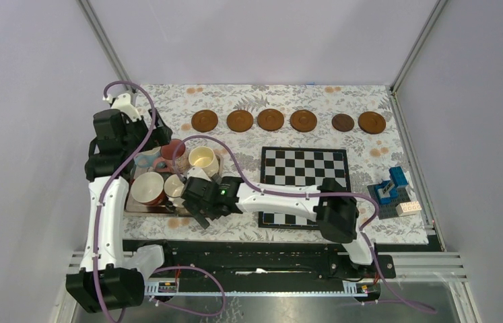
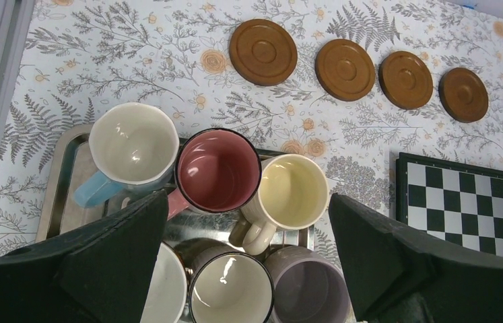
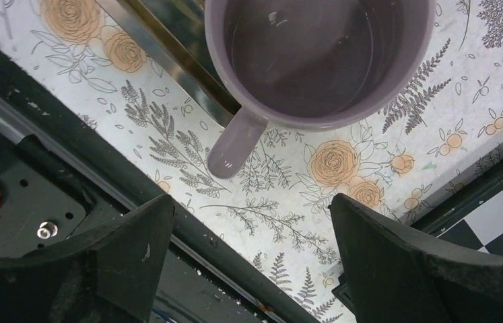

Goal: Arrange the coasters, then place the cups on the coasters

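Lilac mug (image 3: 322, 60) upright, handle twd table (image 3: 302, 202) near edge

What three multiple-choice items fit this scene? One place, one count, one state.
1. Where do the coasters lie? A. in one row at the far side; B. stacked at the near edge; C. scattered at left.
2. How many coasters are there? A. four; B. six; C. eight.
3. The right gripper is: A. open, empty, the lilac mug just ahead; B. shut on that mug; C. shut on a coaster.
1A: top view shows one line. 2B: six discs there. 3A: fingers wide apart, nothing between.
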Controlling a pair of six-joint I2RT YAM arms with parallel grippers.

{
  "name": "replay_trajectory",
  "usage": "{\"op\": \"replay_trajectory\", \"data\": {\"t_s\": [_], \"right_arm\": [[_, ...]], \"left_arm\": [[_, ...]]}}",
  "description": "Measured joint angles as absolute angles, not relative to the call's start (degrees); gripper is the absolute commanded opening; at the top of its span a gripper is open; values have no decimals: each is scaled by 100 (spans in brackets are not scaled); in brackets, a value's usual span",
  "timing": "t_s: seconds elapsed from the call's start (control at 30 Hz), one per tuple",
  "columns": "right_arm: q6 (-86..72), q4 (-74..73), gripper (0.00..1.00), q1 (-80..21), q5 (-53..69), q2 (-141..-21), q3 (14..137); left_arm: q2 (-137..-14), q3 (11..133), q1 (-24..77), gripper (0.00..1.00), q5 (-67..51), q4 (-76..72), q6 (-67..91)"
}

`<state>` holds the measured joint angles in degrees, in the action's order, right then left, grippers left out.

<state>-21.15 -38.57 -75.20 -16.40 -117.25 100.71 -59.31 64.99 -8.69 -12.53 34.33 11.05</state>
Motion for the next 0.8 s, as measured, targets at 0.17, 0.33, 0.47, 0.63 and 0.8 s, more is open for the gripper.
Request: {"op": "replay_trajectory", "data": {"t_s": [0.17,0.33,0.47,0.63,0.8], "right_arm": [[-2257,-4066,88,-7524,-1726,-12075,10414],[-2322,-4195,84,-7522,-1876,-12556,11019],[-2344,-4287,77,-7485,-1907,-12759,11246],[-2377,-4372,63,-7373,-1905,-12779,11264],[-2453,-4375,49,-7183,-1848,-12776,11201]], "left_arm": [[-5765,6499,-873,99,-1308,3411,1105],[-5607,6438,-878,99,-1328,3371,1107],[-5575,6377,-891,99,-1328,3369,1105],[-5557,6320,-895,99,-1339,3352,1109],[-5559,6320,-899,99,-1374,3334,1118]]}}
